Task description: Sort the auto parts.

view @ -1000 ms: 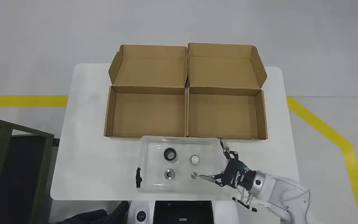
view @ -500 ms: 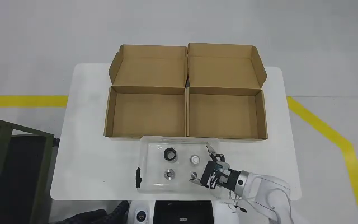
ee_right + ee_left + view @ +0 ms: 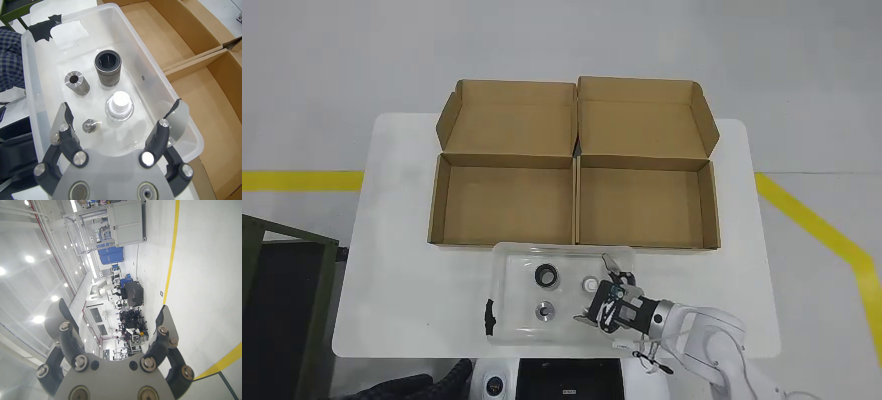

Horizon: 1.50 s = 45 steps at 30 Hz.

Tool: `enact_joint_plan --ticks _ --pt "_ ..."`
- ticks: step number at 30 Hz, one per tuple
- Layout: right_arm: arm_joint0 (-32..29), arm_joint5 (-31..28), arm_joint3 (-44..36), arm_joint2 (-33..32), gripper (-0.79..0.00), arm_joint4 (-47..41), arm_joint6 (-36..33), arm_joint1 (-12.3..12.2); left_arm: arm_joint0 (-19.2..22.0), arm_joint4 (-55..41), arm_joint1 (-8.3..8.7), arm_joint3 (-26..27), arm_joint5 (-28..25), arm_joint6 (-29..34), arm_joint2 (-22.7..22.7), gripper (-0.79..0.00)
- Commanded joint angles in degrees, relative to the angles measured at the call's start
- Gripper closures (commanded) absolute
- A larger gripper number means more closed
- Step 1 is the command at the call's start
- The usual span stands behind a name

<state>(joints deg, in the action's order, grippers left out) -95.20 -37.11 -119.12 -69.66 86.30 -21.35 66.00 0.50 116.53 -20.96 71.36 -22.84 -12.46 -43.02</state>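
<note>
Left gripper: the left gripper (image 3: 112,304) is held off the table, facing out into a large hall, its two fingers spread wide with nothing between them.
Table: a white table (image 3: 392,220) carries everything else.
Black tape: a strip of black tape (image 3: 488,317) sits on the left end wall of the bin, with a white paper label (image 3: 69,37) just beside it.
Bin: a clear plastic bin (image 3: 542,247) lies at the table's near edge, and its walls ring all four parts.
Left box: an open cardboard box (image 3: 504,205) stands just behind the bin, lid folded back.
Left pair of parts: a black-ended bearing (image 3: 107,67) stands upright toward the boxes. A steel sleeve (image 3: 76,82) with a bore stands nearer the robot, apart from it.
Right pair of parts: a white stepped part (image 3: 119,108) rests on a clear flanged base. A small metal stud (image 3: 90,126) is beside it, not touching.
Right gripper: the right gripper (image 3: 121,104) hovers over the bin's right half, fingers wide apart and gripping nothing. The stud is close to one finger.
Right box: a second open cardboard box (image 3: 642,207) stands against the first, behind the bin's right end.
</note>
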Motion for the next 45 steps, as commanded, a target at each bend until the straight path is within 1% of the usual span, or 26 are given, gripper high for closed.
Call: enact_joint_plan --ticks 1,5,7,9,13,16,19,20,22,25,32,33,40,45 --pt "0.3 0.2 0.3 0.4 -0.785 -0.2 -0.3 0.0 0.0 0.0 0.00 0.0 0.0 0.0 0.0 -0.785" --pt "1.1 0.9 0.9 1.1 -0.785 -0.2 -1.0 0.0 0.0 0.0 0.00 0.0 0.0 0.0 0.0 -0.785" --pt "1.3 1.3 1.1 1.5 -0.773 -0.2 -1.4 0.0 0.0 0.0 0.00 0.0 0.0 0.0 0.0 -0.785" --pt "1.7 1.6 1.4 1.7 -0.742 -0.3 -1.6 0.0 0.0 0.0 0.00 0.0 0.0 0.0 0.0 -0.785" --pt "2.3 2.4 2.0 2.0 -0.705 -0.5 -1.8 -0.1 0.0 0.0 0.00 0.0 0.0 0.0 0.0 -0.785" --pt "2.8 2.7 2.6 2.3 -0.631 -0.5 -1.9 -0.1 0.0 0.0 0.00 0.0 0.0 0.0 0.0 -0.785" --pt "3.1 3.0 3.0 2.6 -0.533 -0.4 -2.1 -0.1 0.0 0.0 0.00 0.0 0.0 0.0 0.0 -0.785" --pt "3.1 2.9 3.1 2.7 -0.474 -0.4 -2.3 -0.2 0.0 0.0 0.00 0.0 0.0 0.0 0.0 -0.785" --pt "3.3 2.9 3.2 2.9 -0.385 -0.3 -2.6 -0.2 0.0 0.0 0.00 0.0 0.0 0.0 0.0 -0.785" --pt "3.4 2.8 3.4 3.3 -0.311 -0.1 -3.0 -0.3 0.0 0.0 0.00 0.0 0.0 0.0 0.0 -0.785" --pt "3.4 2.5 3.1 3.7 -0.009 -0.5 -3.1 -0.5 0.0 0.0 0.00 0.0 0.0 0.0 0.0 -0.785" --pt "3.3 2.4 3.0 3.6 0.000 -0.6 -3.0 -0.5 0.0 0.0 0.00 0.0 0.0 0.0 0.0 -0.785" --pt "2.6 1.0 1.7 2.5 0.000 -3.5 0.1 -0.9 0.0 0.0 0.00 0.0 0.0 0.0 0.0 -0.785" --pt "1.9 0.6 1.5 0.6 0.000 -9.0 5.4 -1.1 0.0 0.0 0.00 0.0 0.0 0.0 0.0 -0.785"
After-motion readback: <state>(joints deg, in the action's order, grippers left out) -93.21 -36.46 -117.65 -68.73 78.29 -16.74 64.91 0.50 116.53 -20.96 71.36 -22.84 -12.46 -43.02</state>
